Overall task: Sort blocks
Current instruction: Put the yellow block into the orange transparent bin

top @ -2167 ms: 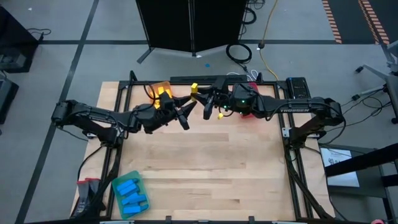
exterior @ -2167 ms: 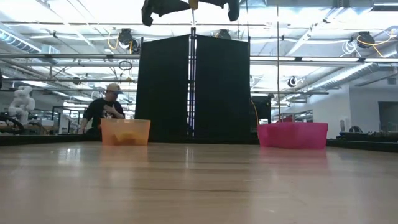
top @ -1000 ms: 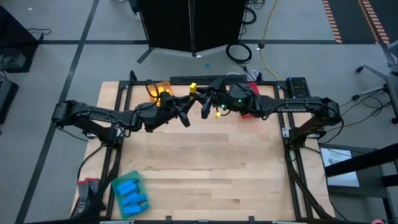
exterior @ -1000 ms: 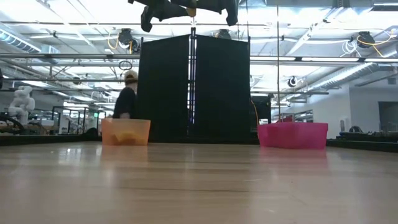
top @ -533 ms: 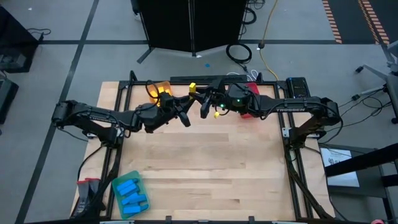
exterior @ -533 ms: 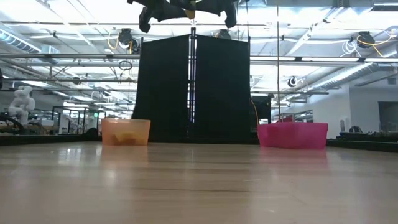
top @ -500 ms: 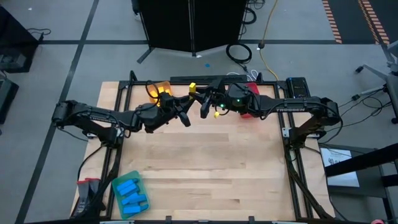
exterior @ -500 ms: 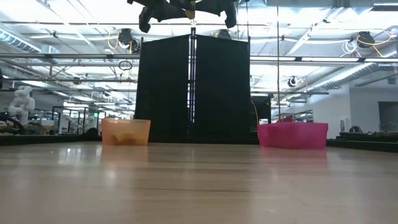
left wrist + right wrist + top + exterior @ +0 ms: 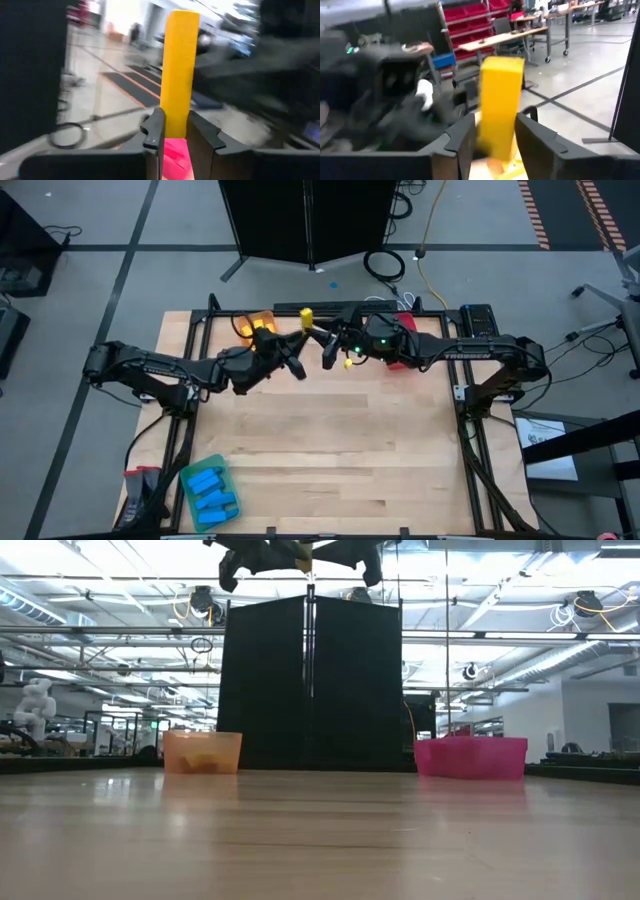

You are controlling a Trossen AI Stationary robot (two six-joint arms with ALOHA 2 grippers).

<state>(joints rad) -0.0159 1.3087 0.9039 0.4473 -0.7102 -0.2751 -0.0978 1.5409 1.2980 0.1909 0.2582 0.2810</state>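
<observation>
While my left tool clamps the last small yellow plastic brick and my right tool is spread around it at upper middle, the wooden tabletop holds no loose bricks.

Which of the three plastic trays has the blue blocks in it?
The green tray at the table's near left corner holds the blue blocks. The orange tray and red tray sit along the far edge.

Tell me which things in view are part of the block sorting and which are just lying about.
Job:
- yellow block, pinched in the shut left tool; right tool spread around it
- orange tray
- red tray
- green tray holding blue blocks

Lying about:
- black partition
- floor cables
</observation>
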